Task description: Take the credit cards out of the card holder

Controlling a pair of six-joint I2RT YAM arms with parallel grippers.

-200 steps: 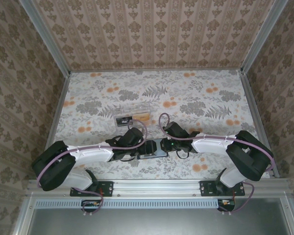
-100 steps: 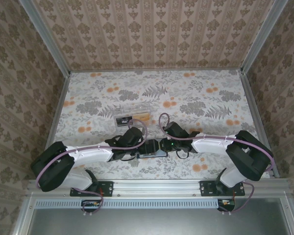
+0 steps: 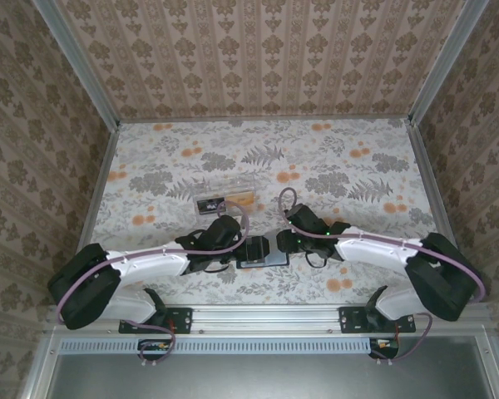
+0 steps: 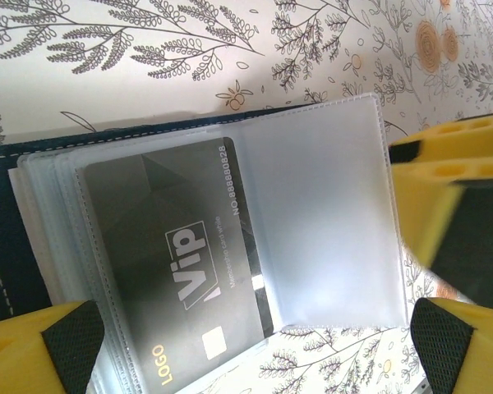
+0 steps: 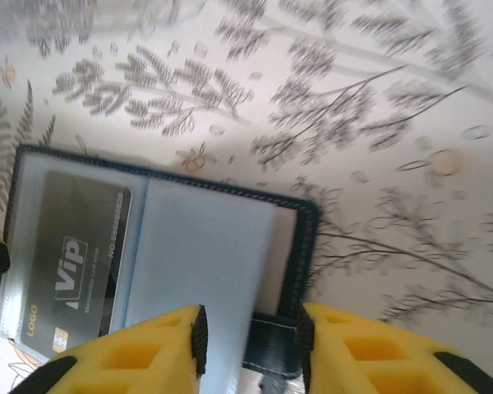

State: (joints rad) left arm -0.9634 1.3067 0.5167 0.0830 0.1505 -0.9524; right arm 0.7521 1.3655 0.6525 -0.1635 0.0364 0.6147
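The card holder [image 3: 263,253] lies open on the floral table between both grippers. In the left wrist view its clear sleeves [image 4: 329,205] are fanned out, and a dark grey VIP credit card [image 4: 177,271] sits inside one. My left gripper [image 4: 255,353] is open wide, straddling the sleeves and the card without touching them. In the right wrist view the card holder [image 5: 308,246] shows its navy stitched edge, the credit card [image 5: 70,258] and a pale sleeve [image 5: 201,263]. My right gripper [image 5: 251,345] is open over the near edge, with a navy tab between its pads.
A clear plastic box [image 3: 224,199] with black and orange strips lies just beyond the left gripper [image 3: 248,248]. The right gripper [image 3: 284,243] faces the left one at close range. Patterned walls enclose the table on three sides.
My right jaws have widened and the right arm has drawn back a little to the right. My left jaws have opened slightly wider. The card holder has shifted slightly to the right.
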